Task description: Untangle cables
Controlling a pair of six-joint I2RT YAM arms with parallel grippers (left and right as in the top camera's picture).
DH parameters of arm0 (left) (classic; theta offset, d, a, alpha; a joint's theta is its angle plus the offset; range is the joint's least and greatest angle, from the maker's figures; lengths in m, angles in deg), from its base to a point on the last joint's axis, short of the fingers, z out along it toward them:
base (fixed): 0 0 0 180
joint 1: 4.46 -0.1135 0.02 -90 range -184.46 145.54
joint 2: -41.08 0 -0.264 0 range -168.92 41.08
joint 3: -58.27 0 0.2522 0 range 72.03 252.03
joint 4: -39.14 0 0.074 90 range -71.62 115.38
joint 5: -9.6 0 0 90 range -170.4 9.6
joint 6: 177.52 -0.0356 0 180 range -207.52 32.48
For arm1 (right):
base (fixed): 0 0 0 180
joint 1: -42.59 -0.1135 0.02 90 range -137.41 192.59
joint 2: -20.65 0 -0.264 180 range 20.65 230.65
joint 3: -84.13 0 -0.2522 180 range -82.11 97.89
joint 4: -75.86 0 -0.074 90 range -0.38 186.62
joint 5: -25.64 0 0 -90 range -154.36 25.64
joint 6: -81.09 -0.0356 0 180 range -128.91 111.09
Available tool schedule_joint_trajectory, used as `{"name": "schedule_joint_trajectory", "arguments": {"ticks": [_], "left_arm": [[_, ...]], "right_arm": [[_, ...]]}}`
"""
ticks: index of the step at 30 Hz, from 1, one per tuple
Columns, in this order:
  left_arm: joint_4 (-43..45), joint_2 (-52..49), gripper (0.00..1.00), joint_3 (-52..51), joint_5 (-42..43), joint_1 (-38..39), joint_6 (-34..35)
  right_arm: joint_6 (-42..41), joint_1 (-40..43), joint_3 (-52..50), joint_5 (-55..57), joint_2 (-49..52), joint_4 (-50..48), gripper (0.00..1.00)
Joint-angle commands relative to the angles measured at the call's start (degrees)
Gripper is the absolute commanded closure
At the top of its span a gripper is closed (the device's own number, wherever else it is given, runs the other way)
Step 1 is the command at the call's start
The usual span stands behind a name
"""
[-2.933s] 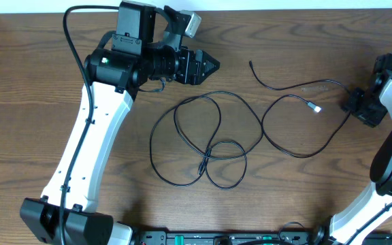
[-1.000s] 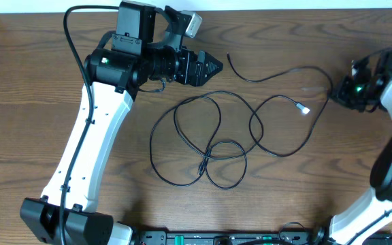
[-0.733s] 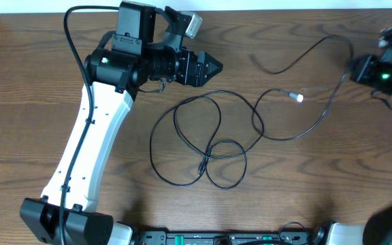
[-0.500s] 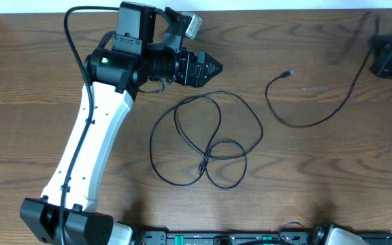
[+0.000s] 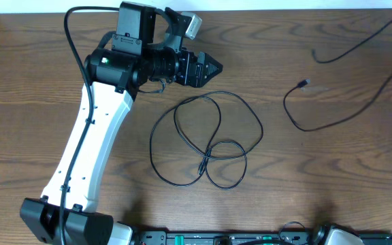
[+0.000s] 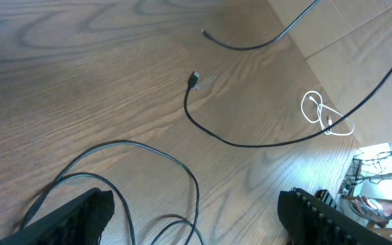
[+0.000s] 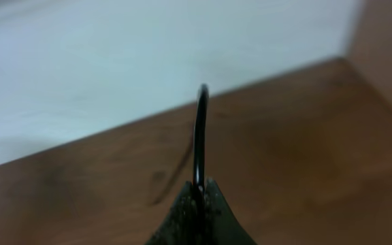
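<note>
The right gripper [image 7: 197,204] is closed tightly on a thin black cable [image 5: 332,123], which rises straight up between its fingers in the wrist view. In the overhead view this gripper sits at the far right edge of the table [image 5: 33,82], almost out of the picture. We think it holds the cable there to keep it away from the other one. Its long curve and its small plug end lie on the right part of the table, well apart from the looped cable [image 5: 209,150]. That second cable rests in the middle in several crossing loops. The left gripper [image 5: 207,68] hovers near the back of the table, just beyond these loops, with jaws wide apart and nothing between them. In our judgement it waits there, ready to take the loops.
</note>
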Motion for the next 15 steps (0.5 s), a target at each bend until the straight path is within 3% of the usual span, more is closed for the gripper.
{"name": "schedule_joint_trajectory", "arguments": {"ticks": [1,6,15], "left_arm": [[0.02,1.49,0.18,1.03,0.96,0.09,-0.57],[0.02,1.49,0.18,1.03,0.96,0.09,-0.57],[0.02,1.49,0.18,1.03,0.98,0.42,0.09]], "right_arm": [[-1.14,0.70,0.74,15.69,4.31,2.36,0.99],[-5.51,0.94,0.74,26.43,11.37,7.85,0.99],[-10.54,0.94,0.74,27.78,22.77,12.22,0.99]]}}
